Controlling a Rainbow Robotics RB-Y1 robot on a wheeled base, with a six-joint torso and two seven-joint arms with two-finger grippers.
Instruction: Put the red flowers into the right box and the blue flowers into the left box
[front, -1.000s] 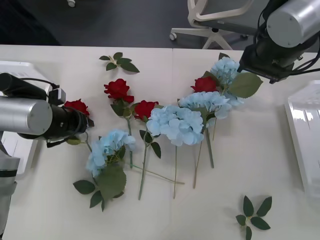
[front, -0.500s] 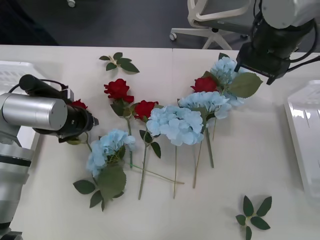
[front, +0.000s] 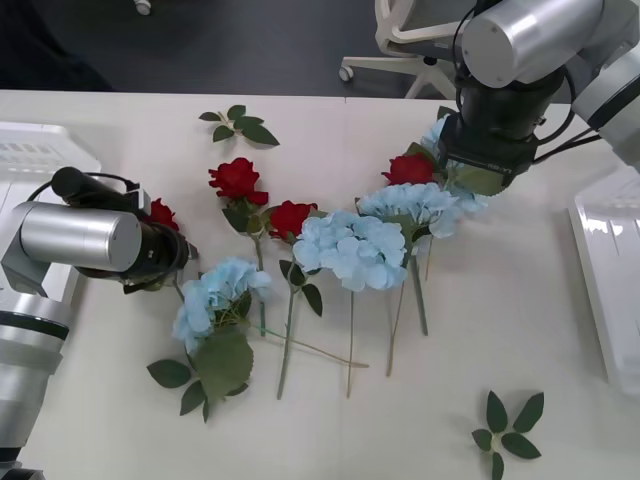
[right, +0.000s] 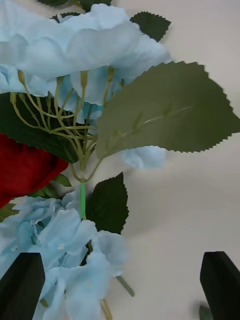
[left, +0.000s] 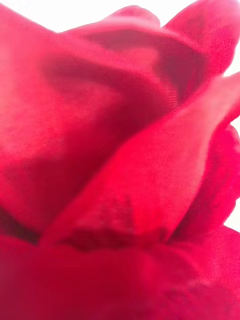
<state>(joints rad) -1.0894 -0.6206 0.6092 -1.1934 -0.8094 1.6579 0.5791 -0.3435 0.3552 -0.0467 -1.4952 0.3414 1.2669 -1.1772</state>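
Red roses (front: 238, 178) and pale blue hydrangeas (front: 352, 248) strewn on white table (front: 520, 330). Right end effector (right: 120, 280) apart above hydrangea; left end effector state unclear.

Red flowers (front: 238, 178), pale-blue flowers (front: 352, 248), white table (front: 520, 330).

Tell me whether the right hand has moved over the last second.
Yes. The right hand has swung left and toward the robot in the front view, from the table's far right edge to directly over the far blue hydrangea beside a red rose.
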